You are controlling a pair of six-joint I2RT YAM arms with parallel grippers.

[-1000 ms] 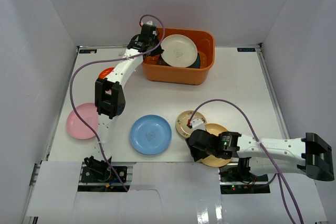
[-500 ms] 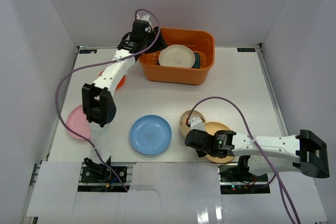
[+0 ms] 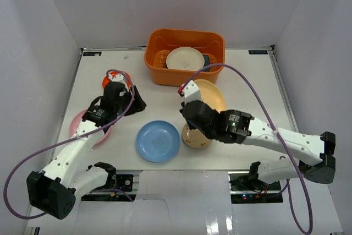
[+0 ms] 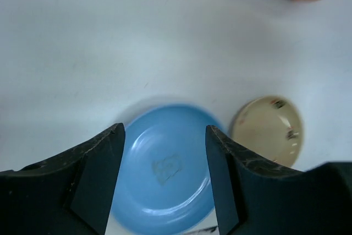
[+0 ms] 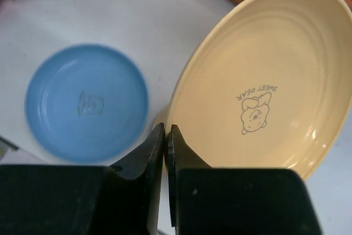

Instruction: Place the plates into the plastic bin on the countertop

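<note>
tan-yellow plate (image 5: 264,81), tilted, its rim inside the right pincer (image 5: 165,136)

Left arm (image 3: 77,149): folded, elbow low at the near left, forearm reaching forward. Left claw (image 4: 165,136): fingers spread wide, nothing between them. Right arm (image 3: 275,136): stretched leftward across the middle. Right claw (image 5: 165,133): pinched tight on the rim of a yellow plate (image 5: 258,81).
</note>
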